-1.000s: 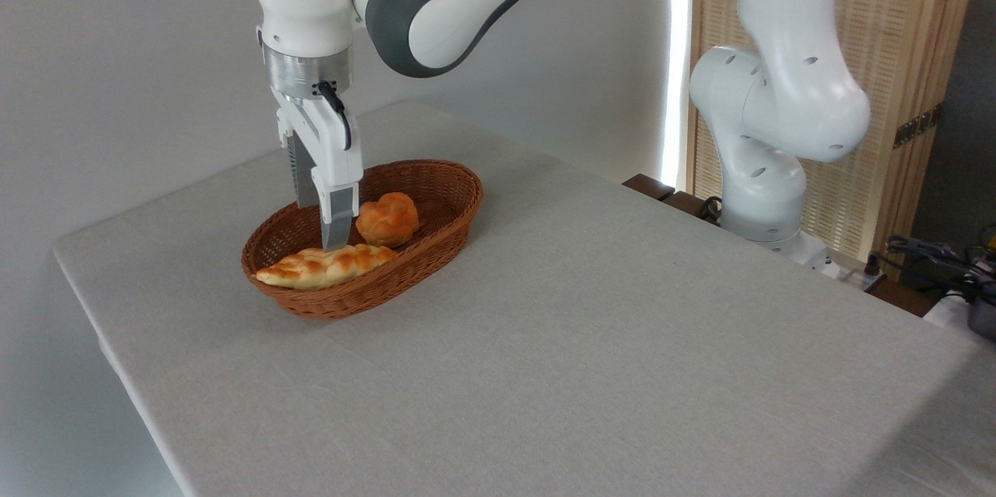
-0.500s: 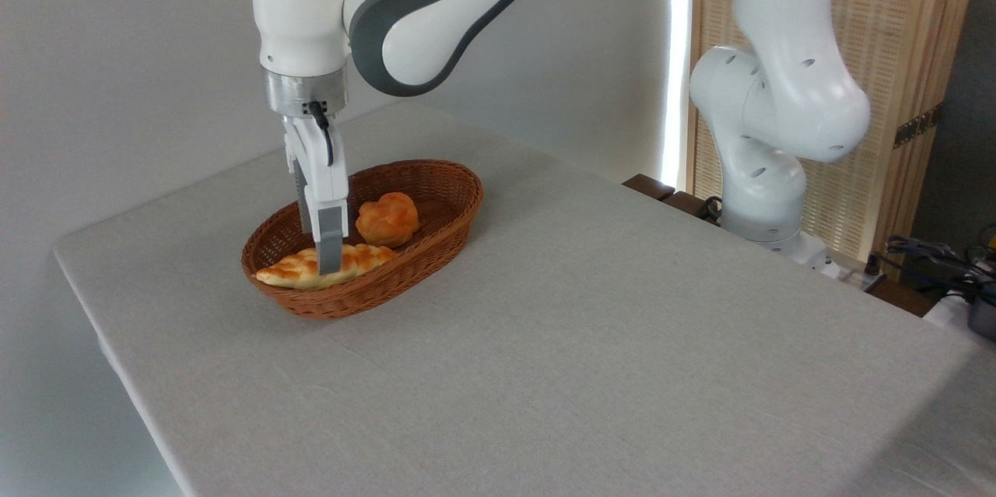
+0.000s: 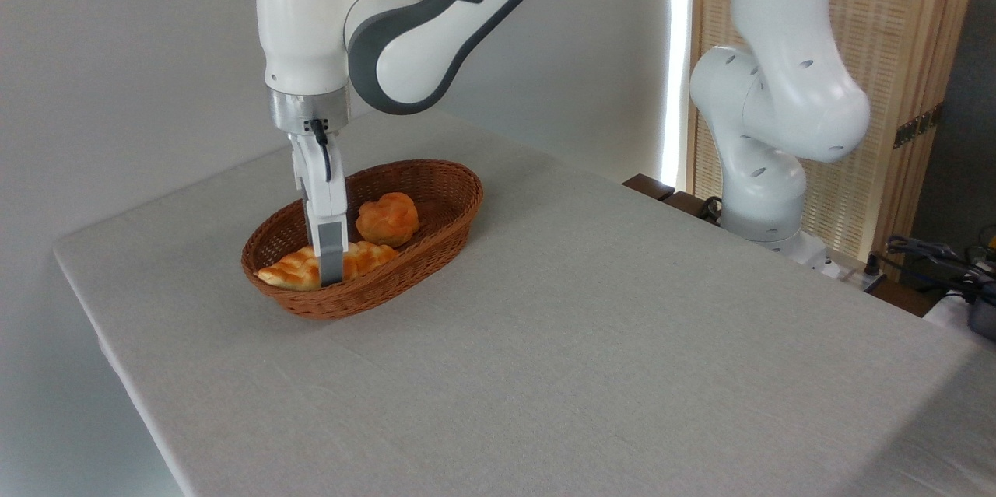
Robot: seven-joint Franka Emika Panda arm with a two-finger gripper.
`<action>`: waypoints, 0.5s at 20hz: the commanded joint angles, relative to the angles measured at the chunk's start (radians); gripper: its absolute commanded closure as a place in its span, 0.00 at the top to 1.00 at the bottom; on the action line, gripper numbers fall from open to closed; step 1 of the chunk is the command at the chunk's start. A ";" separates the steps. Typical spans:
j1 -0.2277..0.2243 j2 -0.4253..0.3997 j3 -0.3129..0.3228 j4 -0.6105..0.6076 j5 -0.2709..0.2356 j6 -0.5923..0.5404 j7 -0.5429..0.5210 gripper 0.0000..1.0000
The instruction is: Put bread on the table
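You've got 1 end effector point(image 3: 330, 276), w/ only 1 finger point(image 3: 331, 252) visible from this side. Directly under it: 1 braided bread point(image 3: 292, 271). Just to its right: 1 round bun point(image 3: 387, 219). That's 2 baked items total, both in 1 wicker basket point(image 3: 436, 236) around the end effector. Below all of it: 1 surface point(image 3: 591, 341), grey cloth. Well to the right of the end effector: 1 arm base point(image 3: 766, 131), 1 slatted wood screen point(image 3: 910, 38).
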 commanded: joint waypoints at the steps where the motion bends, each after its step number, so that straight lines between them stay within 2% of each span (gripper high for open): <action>1: -0.005 0.012 -0.015 -0.017 0.014 0.023 -0.005 0.48; 2: -0.005 0.013 -0.015 -0.017 0.016 0.023 -0.004 0.40; 5: -0.005 0.013 -0.015 -0.018 0.016 0.023 -0.004 0.29; 10: -0.003 0.013 -0.015 -0.018 0.016 0.023 -0.002 0.26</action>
